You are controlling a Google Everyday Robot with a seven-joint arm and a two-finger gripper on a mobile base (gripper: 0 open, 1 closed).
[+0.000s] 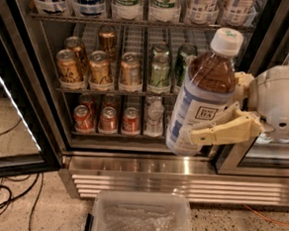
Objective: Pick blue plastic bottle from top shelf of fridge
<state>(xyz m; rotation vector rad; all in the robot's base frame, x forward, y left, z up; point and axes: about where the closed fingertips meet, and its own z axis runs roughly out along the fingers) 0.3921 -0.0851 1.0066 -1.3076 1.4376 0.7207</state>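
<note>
The blue plastic bottle point(201, 94) is a large clear bottle of brown drink with a pale blue-and-white label and a white cap. It hangs tilted in front of the fridge point(137, 77), out of the racks. My gripper point(218, 117), with cream fingers point(222, 133), comes in from the right and is shut on the bottle's middle. The top shelf point(141, 23) is a grey wire rack along the upper edge, lined with large labelled bottles.
Racks of cans point(113, 70) and small water bottles point(154, 119) fill the lower shelves. The ribbed steel base point(179, 182) runs below. A clear plastic bin point(141, 217) sits on the floor in front. The open door frame point(15, 123) and cables point(4, 202) lie at left.
</note>
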